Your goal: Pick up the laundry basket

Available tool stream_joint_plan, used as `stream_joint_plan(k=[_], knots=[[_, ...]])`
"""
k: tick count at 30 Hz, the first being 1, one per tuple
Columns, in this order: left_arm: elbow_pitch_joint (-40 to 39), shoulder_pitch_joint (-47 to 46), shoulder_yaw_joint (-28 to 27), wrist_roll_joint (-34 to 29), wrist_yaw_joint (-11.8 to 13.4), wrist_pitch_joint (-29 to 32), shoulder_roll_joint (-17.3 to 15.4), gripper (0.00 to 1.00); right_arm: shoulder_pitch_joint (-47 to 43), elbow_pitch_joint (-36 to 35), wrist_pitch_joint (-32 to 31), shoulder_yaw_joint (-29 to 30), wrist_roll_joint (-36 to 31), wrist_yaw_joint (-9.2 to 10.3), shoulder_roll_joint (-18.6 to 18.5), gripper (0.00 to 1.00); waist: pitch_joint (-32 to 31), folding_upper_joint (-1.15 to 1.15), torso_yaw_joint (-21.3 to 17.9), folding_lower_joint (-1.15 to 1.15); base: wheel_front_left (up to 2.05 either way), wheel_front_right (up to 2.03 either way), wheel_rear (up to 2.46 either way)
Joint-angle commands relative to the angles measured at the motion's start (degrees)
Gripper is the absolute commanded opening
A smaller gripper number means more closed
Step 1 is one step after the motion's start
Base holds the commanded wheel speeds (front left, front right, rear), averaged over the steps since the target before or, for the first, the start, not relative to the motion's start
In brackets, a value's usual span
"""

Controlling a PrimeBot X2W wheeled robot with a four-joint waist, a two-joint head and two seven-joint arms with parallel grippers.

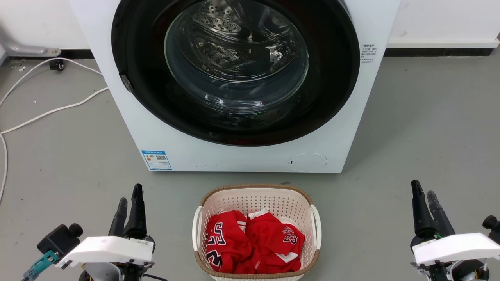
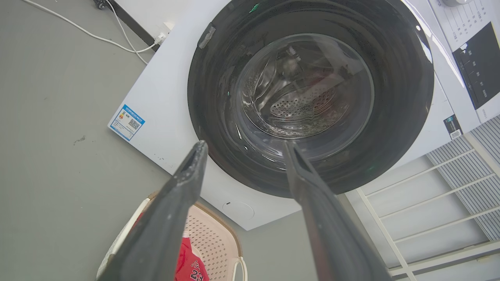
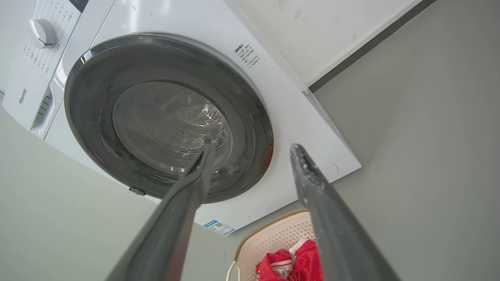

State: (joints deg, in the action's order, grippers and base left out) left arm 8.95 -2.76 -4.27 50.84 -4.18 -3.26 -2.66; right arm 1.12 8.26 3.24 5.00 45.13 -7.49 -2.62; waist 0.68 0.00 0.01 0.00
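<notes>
Basket (image 1: 254, 203) dead centre at 6 o'clock in the head view, sitting on the grey floor (image 1: 422, 128) just in front of the washer (image 1: 234, 156), which towers at 12 o'clock with its round door shut. That spot makes sense: straight below the door is where laundry would go in or come out. Red jerseys (image 1: 254, 242) are heaped inside, below the rim, so nothing blocks the handles.

And those handles are the story. One white loop (image 1: 196, 230) faces 9 o'clock, the other (image 1: 315, 226) faces 3 o'clock, each turned out toward an arm. To my eye that sets up a two-handed lift, one side each, which should keep the load level.

Left gripper (image 1: 130, 194) waits at 8 o'clock, well apart from the basket, fingers pointing up toward 12 o'clock and leaning a touch to 1. Its wrist view shows the two fingers spread with clear space between them, empty, aimed at the washer door, with the basket low at 7 o'clock.

Right gripper (image 1: 423, 188) mirrors it at 4 o'clock, farther out from the basket, fingers tilted toward 11. Its wrist view shows the same: parted, nothing held, basket down at 6 o'clock.

So both arms flank the target and neither touches it. I judge the reach hasn't begun: each would have to swing inward and drop to handle height. A white cable (image 1: 58, 109) trails at 9 o'clock, well away.
</notes>
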Motion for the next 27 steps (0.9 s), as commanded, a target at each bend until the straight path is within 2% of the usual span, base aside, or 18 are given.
stream_joint_plan(k=[1,5,27], knots=[[-1.3,-0.2,0.0,-2.7,0.2,-0.7,-0.2,1.0,0.0,-1.2,0.7,-0.1,-2.8,0.0,-0.2,1.0,0.0,0.0,0.0,0.0,0.0,0.0,0.0],[-1.7,0.4,0.5,-7.8,-0.1,-1.8,-0.3,1.0,-0.7,-1.6,1.9,-0.6,-7.9,0.0,-0.2,1.0,0.0,0.0,0.0,0.0,0.0,0.0,0.0],[-1.5,2.2,1.8,-23.3,0.8,-5.5,-0.8,1.0,-3.0,-2.5,5.5,-1.4,-25.5,0.0,-0.3,1.0,-0.2,0.0,0.0,0.0,0.0,0.0,0.0]])
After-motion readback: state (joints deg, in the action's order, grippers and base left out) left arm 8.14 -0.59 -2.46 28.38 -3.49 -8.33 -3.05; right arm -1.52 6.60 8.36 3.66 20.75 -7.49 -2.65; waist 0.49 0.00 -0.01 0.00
